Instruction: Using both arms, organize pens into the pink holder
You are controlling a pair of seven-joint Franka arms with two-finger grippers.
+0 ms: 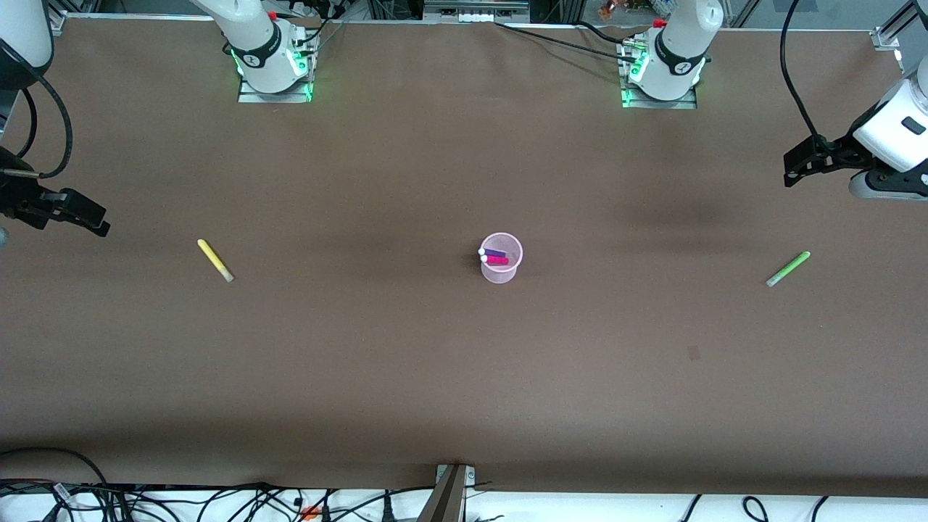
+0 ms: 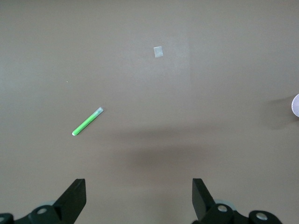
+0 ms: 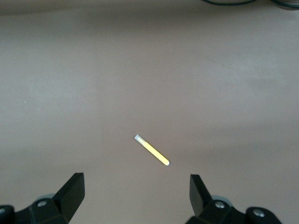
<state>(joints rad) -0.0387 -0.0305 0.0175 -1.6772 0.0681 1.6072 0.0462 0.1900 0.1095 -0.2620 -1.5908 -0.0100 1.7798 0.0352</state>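
Note:
The pink holder stands at the table's middle with the dark purple pen and the magenta-pink pen in it. The yellow pen lies flat toward the right arm's end; it also shows in the right wrist view. The light green pen lies flat toward the left arm's end, and shows in the left wrist view. My right gripper is open and empty, up over the table's end beside the yellow pen. My left gripper is open and empty, up over the table above the green pen.
A small pale patch marks the brown table cover nearer the front camera than the green pen; it shows in the left wrist view. Cables run along the table's front edge. The holder's rim peeks into the left wrist view.

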